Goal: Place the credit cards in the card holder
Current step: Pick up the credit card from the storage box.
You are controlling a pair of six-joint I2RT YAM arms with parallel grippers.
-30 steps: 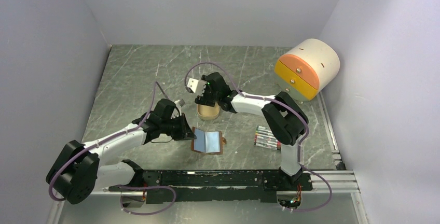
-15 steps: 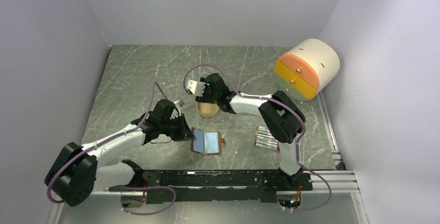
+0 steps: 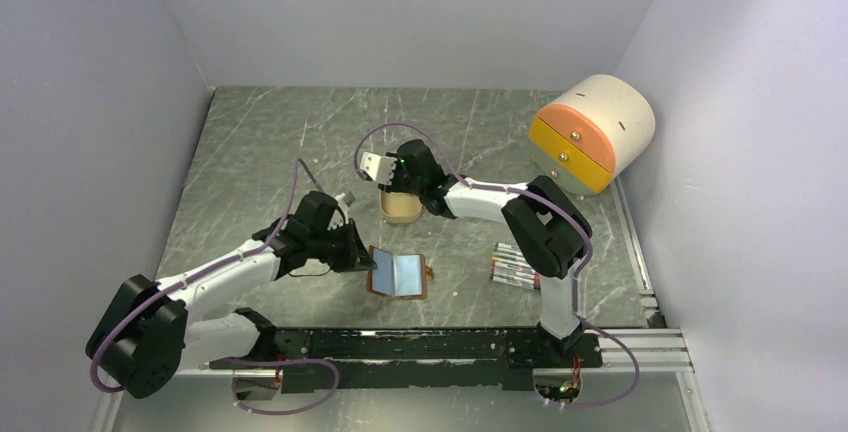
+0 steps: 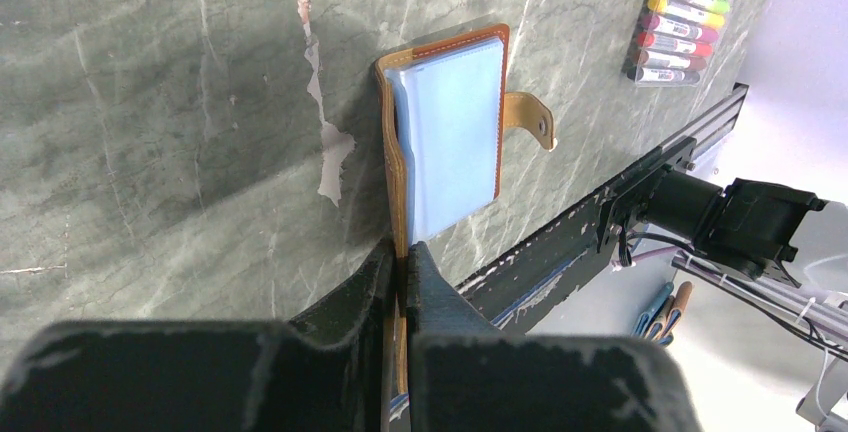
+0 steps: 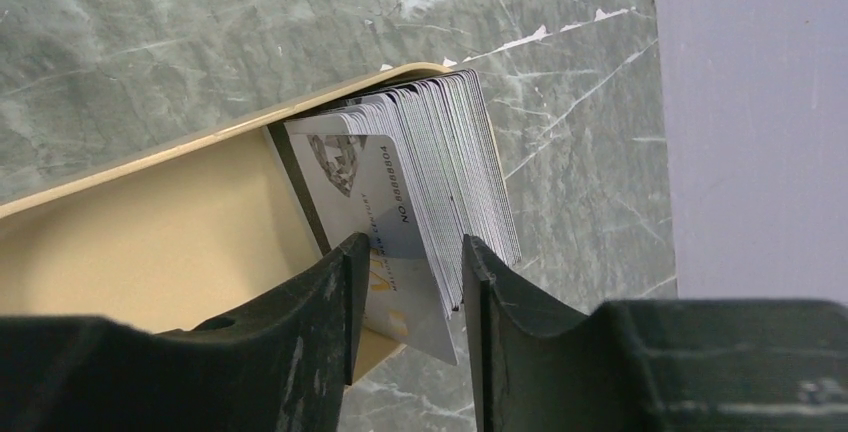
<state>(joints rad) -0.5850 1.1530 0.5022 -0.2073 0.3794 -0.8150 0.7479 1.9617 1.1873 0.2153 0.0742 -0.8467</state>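
Your left fingers were clenched on one flap's edge of the brown leather fold-over card holder, its other half flat on the green marbled counter. Your right fingers stood half apart astride the front grey-white credit cards in the tan box, against its far edge. I cannot tell whether they pinched. Bare counter lay left of the holder.

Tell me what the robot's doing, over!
Left fingers shut on card holder. Right fingers straddling credit cards in tan cup, grip unclear. Nothing in the way.
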